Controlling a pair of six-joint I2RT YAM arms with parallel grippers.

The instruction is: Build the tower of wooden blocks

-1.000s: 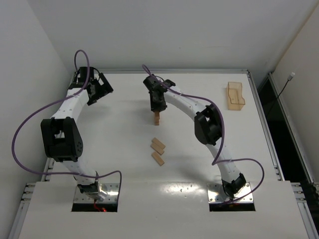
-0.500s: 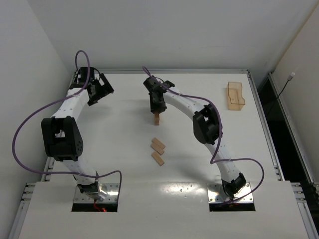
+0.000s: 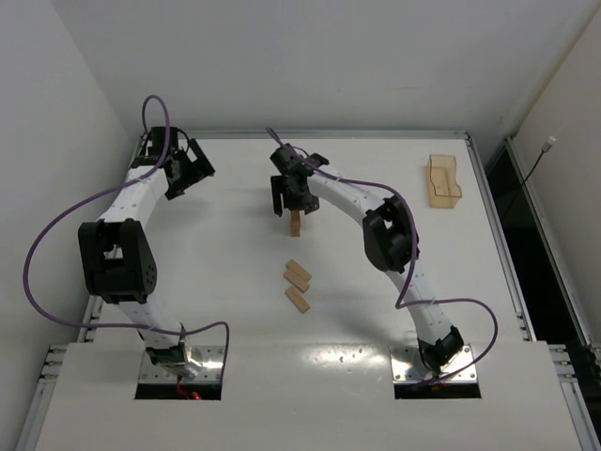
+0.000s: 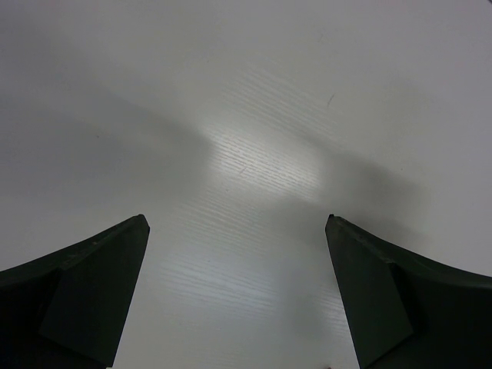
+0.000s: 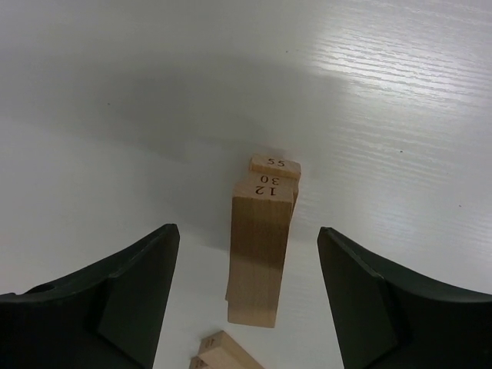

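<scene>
The tower (image 3: pixel 295 224) is a narrow stack of tan wood blocks at the table's middle; in the right wrist view the tower (image 5: pixel 261 246) shows three stacked bars with numbers on their ends. My right gripper (image 5: pixel 250 234) is open, its jaws spread on either side of the tower without touching it; in the top view the right gripper (image 3: pixel 290 199) hovers just above the stack. Three loose wood blocks (image 3: pixel 298 283) lie nearer the arm bases, and two of their ends show in the right wrist view (image 5: pixel 219 354). My left gripper (image 3: pixel 191 172) is open and empty at the far left; its wrist view (image 4: pixel 237 223) shows only bare table.
A translucent orange tray (image 3: pixel 443 181) stands at the far right of the white table (image 3: pixel 225 272). White walls close in on the left and back.
My right gripper has opened and let go of the top block of the tower, and has moved down slightly. The left arm has not moved.
</scene>
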